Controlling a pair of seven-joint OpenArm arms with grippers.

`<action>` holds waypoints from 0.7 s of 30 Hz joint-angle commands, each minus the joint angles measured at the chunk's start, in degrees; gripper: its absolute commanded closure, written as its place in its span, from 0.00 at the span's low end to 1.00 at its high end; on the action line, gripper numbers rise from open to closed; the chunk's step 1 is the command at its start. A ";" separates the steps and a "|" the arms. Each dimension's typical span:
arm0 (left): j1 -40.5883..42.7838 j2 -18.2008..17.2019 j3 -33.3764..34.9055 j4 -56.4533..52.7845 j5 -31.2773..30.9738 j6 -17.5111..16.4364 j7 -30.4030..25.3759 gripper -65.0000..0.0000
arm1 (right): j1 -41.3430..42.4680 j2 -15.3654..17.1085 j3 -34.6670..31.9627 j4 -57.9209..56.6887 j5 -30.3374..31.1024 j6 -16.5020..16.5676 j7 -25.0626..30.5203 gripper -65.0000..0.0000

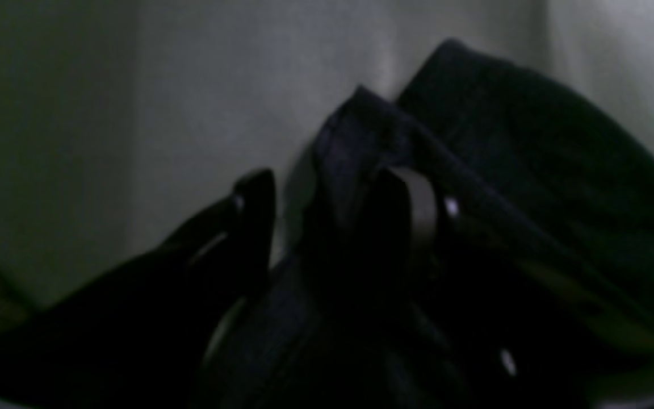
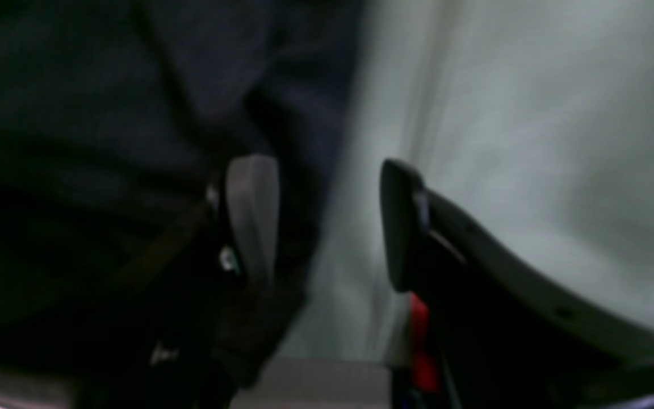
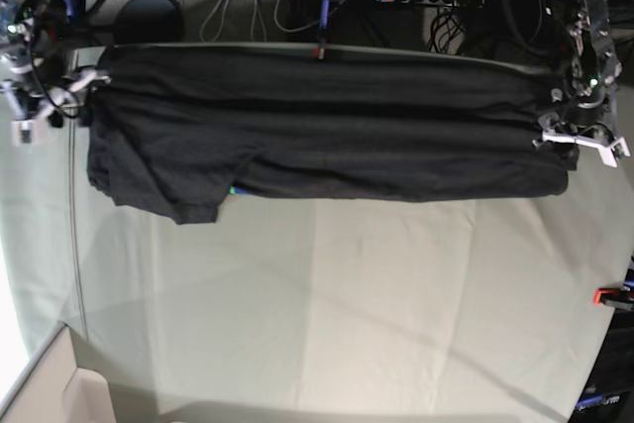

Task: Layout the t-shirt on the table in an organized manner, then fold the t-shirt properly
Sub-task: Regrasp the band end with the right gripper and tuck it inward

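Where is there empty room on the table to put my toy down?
The pale grey-green cloth table is bare across its whole near part, below the black t-shirt and between the left edge and the red clamp at the right edge. The far strip is crowded: the shirt spans it, with the left gripper and right gripper at its ends.

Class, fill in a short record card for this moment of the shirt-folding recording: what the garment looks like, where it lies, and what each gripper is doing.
garment: t-shirt, dark, stretched lengthwise into a long band across the far part of the table
sleeve: hangs toward the near side at the base view's left
left gripper: at the shirt's end on the base view's right, a raised fold of fabric between its jaws; how tightly they are closed is unclear
right gripper: at the opposite end, jaws apart, one finger against the fabric, the other over bare cloth
folding: not yet done
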 commanded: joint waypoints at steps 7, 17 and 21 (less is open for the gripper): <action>-0.16 -1.01 -0.29 1.03 0.04 0.15 -1.31 0.43 | 8.32 0.36 -3.96 1.65 0.88 0.03 1.17 0.49; -0.25 -1.01 -0.29 1.03 0.04 0.15 -1.22 0.30 | 26.25 4.58 -15.13 -21.29 -6.68 0.03 -0.15 0.44; -0.25 -1.01 -0.38 1.03 0.04 0.15 -1.22 0.30 | 31.44 4.58 -14.95 -30.43 -10.11 0.03 0.29 0.44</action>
